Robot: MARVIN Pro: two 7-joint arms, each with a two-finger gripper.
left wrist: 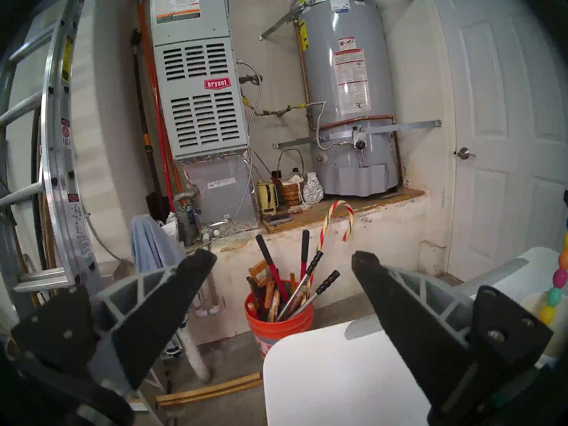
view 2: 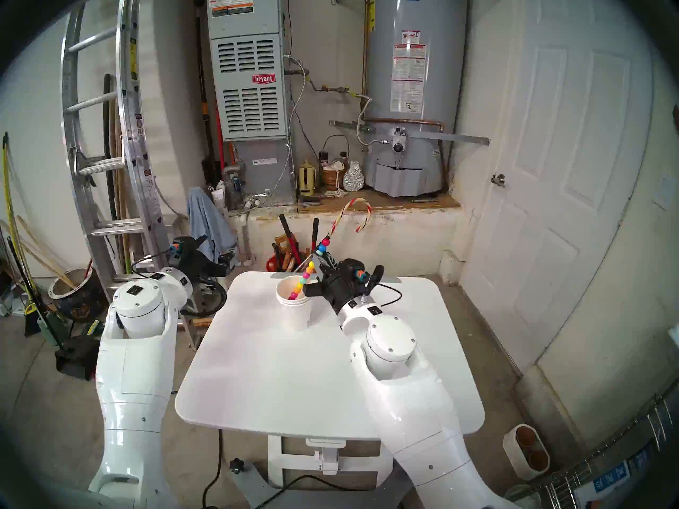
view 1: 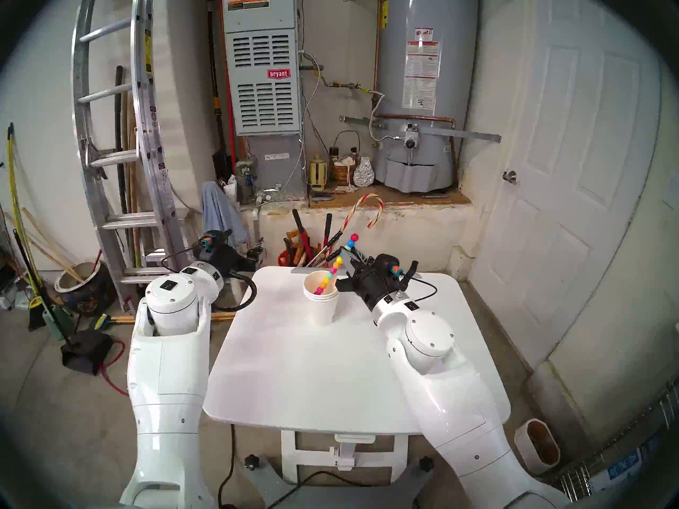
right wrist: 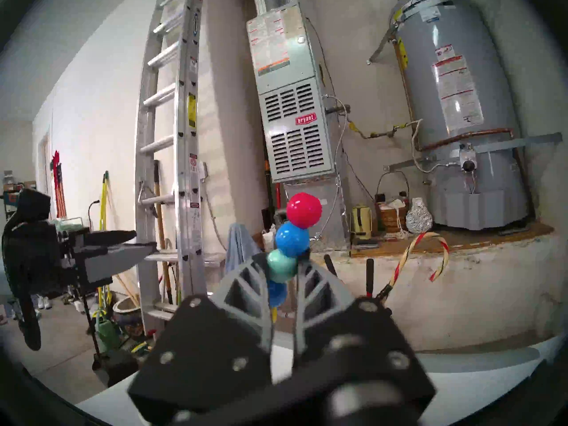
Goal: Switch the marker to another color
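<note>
The marker, a slim stick of glossy coloured balls, stands tilted in a stack of white paper cups at the far middle of the table. Its red top ball points up and to the right. My right gripper is shut on the marker's upper part, just below the red and blue balls. In the right wrist view the grey fingers clamp the teal ball of the marker. My left gripper hangs open and empty off the table's far left corner. The marker and cups also show from the other head eye.
The white table carries only the cups. Just behind its far edge an orange bucket holds black-and-red-handled tools and a striped candy cane. A ladder leans at the left, and a door is at the right.
</note>
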